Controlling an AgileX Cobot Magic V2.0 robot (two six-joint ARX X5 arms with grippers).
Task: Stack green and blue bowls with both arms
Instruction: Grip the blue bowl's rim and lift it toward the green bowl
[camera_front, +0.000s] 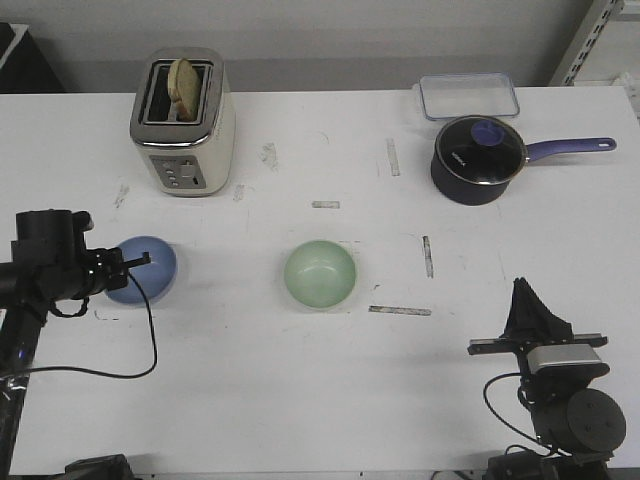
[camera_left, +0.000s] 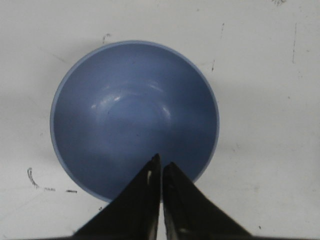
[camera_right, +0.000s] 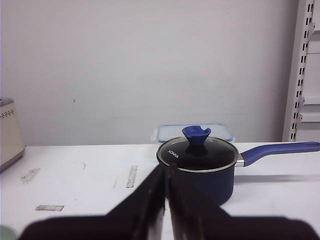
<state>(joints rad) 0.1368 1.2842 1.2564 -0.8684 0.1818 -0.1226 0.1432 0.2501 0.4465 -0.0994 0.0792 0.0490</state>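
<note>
Cream and chrome two-slot toaster (camera_front: 184, 122) is sitting near the white table's (camera_front: 300, 400) far-left edge, a slice of bread (camera_front: 184, 85) poking from one slot. Dark saucepan (camera_front: 478, 158) with glass lid and purple handle is sitting far-right; clear lidded plastic container (camera_front: 469, 96) is lying just behind it.

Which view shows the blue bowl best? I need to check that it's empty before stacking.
The left wrist view: the blue bowl fills the picture from directly above, its whole inside bare. The front view shows it small, partly behind the left gripper. The right wrist view doesn't show it.
</note>
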